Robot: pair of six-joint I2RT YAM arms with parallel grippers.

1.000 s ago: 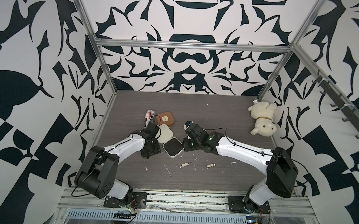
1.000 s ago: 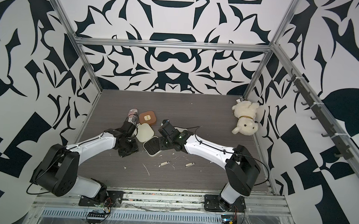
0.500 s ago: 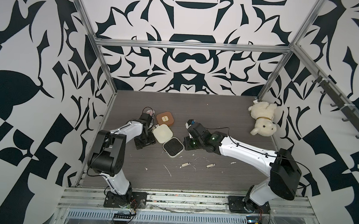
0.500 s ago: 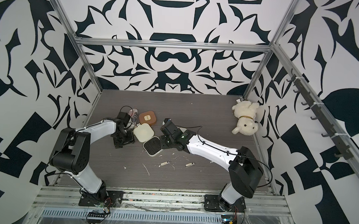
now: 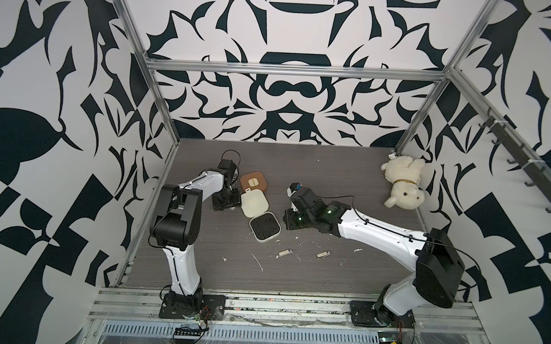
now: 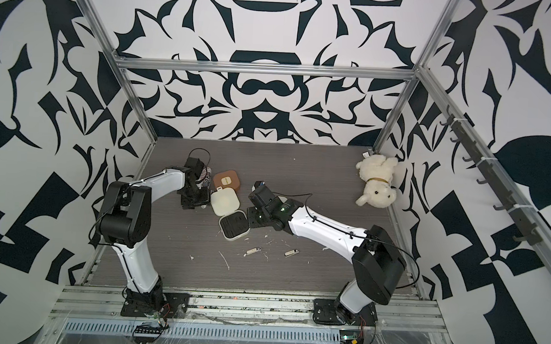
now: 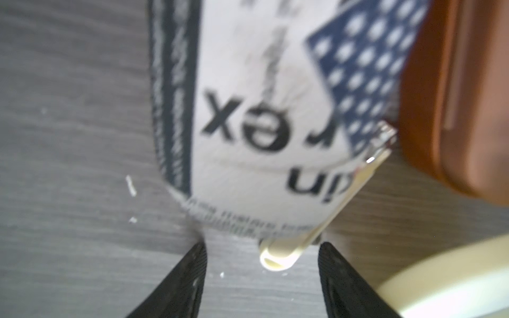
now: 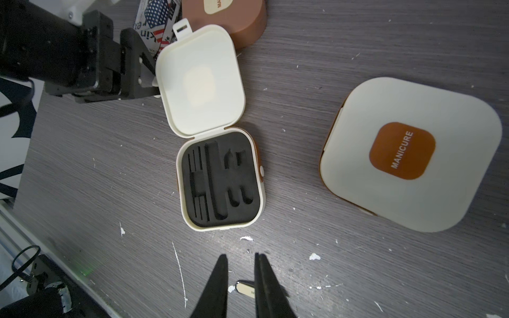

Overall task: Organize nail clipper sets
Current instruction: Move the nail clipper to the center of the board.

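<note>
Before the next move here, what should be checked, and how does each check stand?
1. Left gripper open: ok.
2. Clipper end lined up between its fingertips, against the can, ungripped: ok.
3. Open case slots empty: ok.
4. Right gripper empty, jaws narrowly apart: ok.
5. Brown case and cream case shut: ok.
6. Loose clippers lie apart, unobstructed: ok.
</note>
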